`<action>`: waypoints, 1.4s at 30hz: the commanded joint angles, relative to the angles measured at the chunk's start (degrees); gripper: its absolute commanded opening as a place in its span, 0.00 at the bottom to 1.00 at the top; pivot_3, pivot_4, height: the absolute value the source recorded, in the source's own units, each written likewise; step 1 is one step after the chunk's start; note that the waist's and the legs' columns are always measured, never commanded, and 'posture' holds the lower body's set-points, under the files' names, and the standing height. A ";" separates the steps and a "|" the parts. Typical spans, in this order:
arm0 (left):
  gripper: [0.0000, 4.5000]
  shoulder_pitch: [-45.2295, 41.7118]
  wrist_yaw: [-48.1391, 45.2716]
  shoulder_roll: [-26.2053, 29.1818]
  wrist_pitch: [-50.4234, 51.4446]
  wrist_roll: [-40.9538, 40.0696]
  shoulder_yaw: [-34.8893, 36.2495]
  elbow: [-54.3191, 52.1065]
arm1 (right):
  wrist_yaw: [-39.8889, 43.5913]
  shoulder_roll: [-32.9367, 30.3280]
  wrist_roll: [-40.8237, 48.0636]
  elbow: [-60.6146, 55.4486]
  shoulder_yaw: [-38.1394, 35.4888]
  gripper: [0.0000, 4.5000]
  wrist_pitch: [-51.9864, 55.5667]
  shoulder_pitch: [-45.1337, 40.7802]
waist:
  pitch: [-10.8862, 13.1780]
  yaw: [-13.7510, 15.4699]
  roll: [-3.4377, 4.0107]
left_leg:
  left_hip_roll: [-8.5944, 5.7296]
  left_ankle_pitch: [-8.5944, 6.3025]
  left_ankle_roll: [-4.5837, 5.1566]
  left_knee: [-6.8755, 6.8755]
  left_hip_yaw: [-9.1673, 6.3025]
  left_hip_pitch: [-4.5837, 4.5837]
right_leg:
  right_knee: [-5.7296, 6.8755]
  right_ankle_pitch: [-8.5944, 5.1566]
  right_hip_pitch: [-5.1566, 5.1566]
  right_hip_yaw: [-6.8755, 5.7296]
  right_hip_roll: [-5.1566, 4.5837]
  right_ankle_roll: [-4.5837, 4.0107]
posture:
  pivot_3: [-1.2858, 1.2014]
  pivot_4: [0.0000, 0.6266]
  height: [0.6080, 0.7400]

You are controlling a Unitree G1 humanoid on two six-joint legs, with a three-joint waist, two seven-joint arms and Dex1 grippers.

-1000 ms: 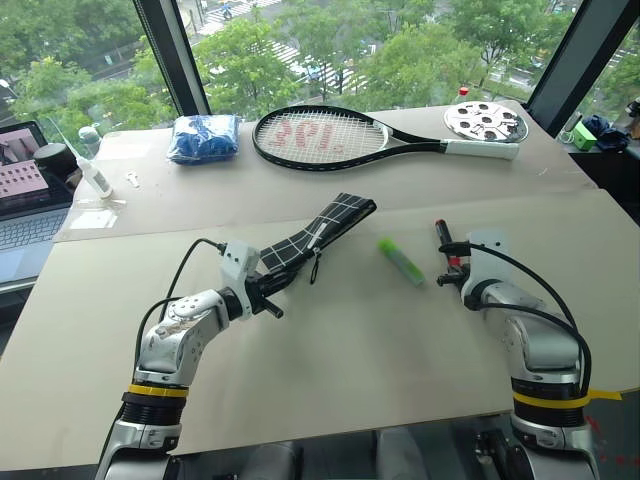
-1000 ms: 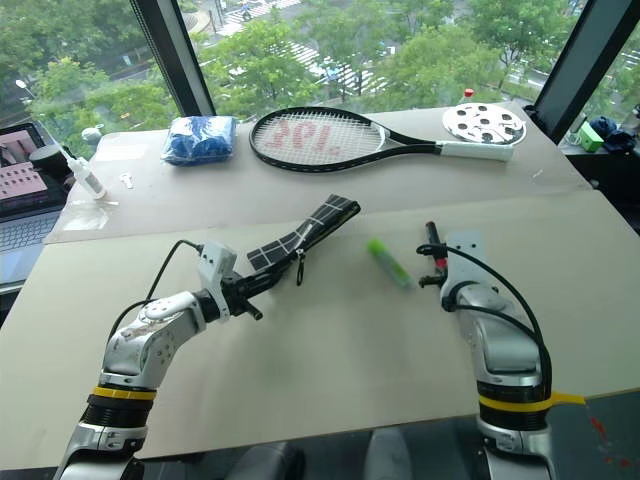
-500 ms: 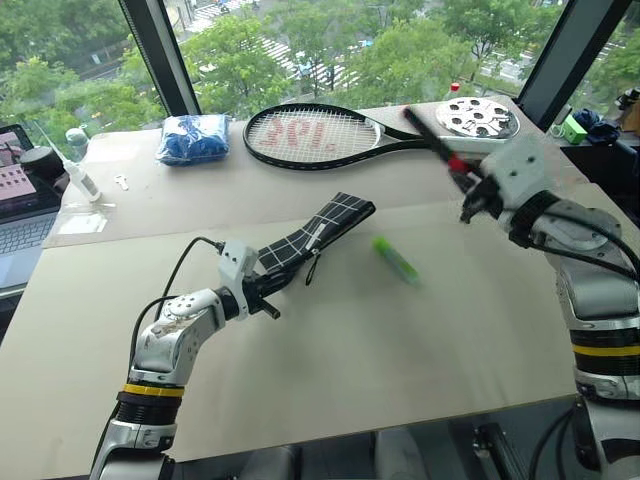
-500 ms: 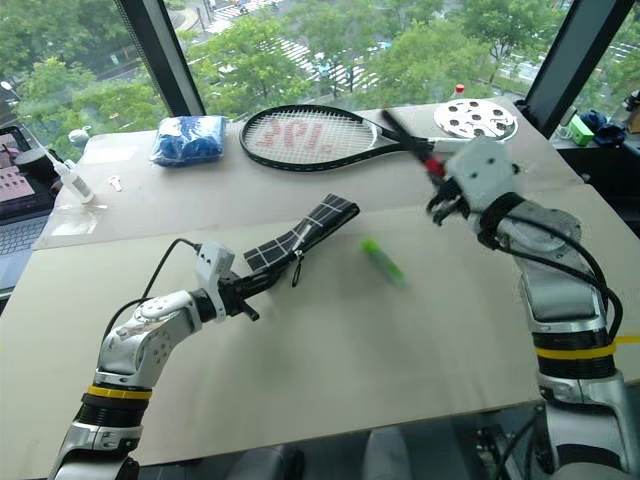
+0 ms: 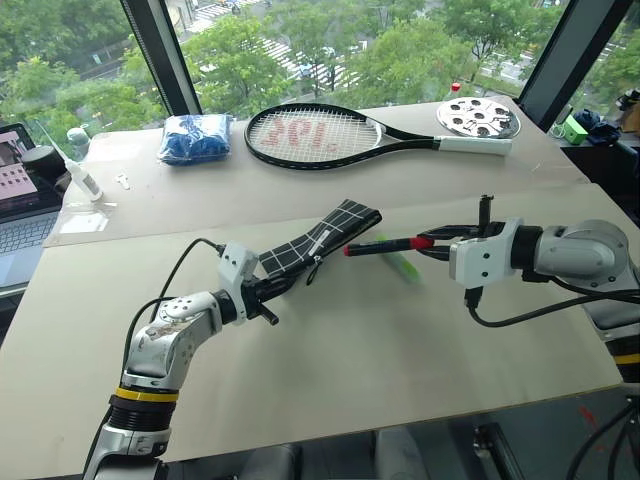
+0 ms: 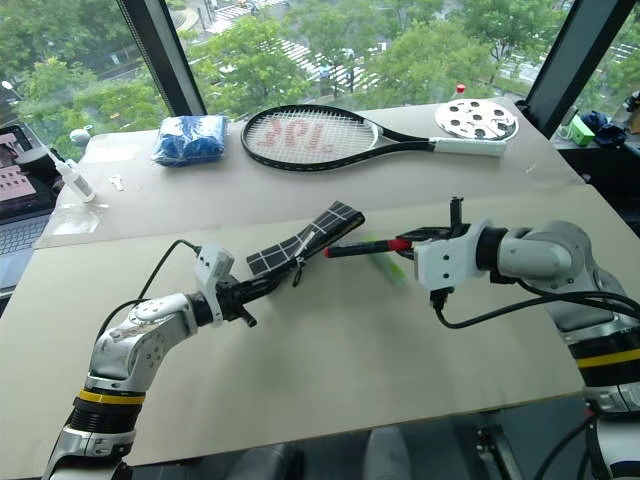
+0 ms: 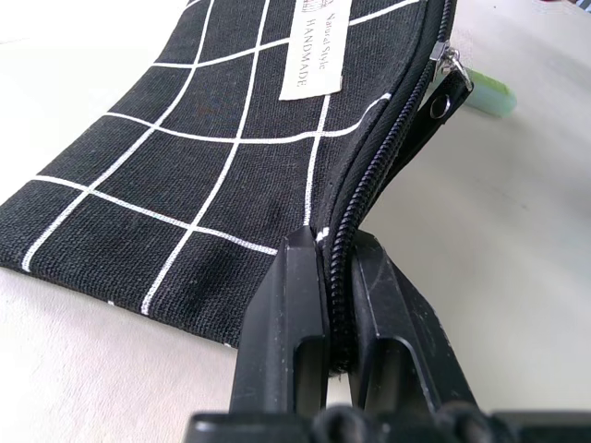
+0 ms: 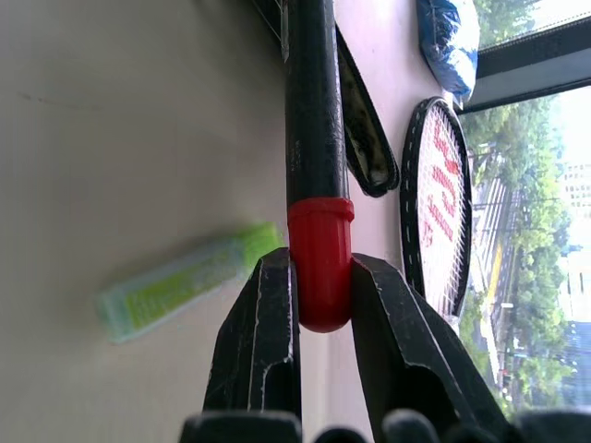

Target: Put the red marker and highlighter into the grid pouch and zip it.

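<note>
two grips hold: left gripper (image 5: 268,298) fingers pinch the grid pouch (image 5: 320,236) zipper edge; right gripper (image 5: 432,241) fingers pinch the red marker (image 5: 380,245) cap. risk: marker tip misses the narrow mouth and pivots loose.

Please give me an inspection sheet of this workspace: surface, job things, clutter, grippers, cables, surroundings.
Surface: beige table.
Job's things: grid pouch lifted at one end; red marker held level, black end toward the pouch; highlighter lying on the table.
Clutter: tennis racket, blue bundle, perforated disc, small bottle.
Grippers: left gripper jaws shut on pouch's zipper edge; right gripper jaws shut on marker's red cap.
Cables: black cable at right arm.
Surroundings: windows, trees; laptop.
</note>
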 commanded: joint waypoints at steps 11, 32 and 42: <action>0.00 0.34 -0.44 0.09 1.00 -0.93 -0.48 -3.24 | -0.63 2.07 -2.19 3.17 -0.23 0.09 -0.86 -5.07 | 0.00 0.31 0.00 | 0.00 0.00 0.00 0.00 0.03 -0.01 | -0.01 0.01 0.00 0.01 0.00 0.00 | 0.52 0.24 1.00; 0.00 -0.58 -0.66 0.03 1.21 -1.10 -0.66 -2.76 | -8.75 8.42 -18.28 9.27 7.35 0.09 -7.54 -11.53 | 0.00 0.11 0.00 | 0.02 0.00 0.00 0.01 0.08 -0.01 | 0.01 0.02 -0.03 0.02 0.00 -0.02 | 0.52 0.24 1.00; 0.00 -1.09 -0.67 -0.14 1.45 -1.16 -0.81 -2.63 | -11.70 17.88 -23.47 9.92 14.35 0.09 -11.00 -12.64 | 0.00 -0.06 0.00 | 0.02 0.00 0.00 0.02 0.08 0.00 | 0.01 0.02 -0.05 0.02 0.00 -0.03 | 0.52 0.24 1.00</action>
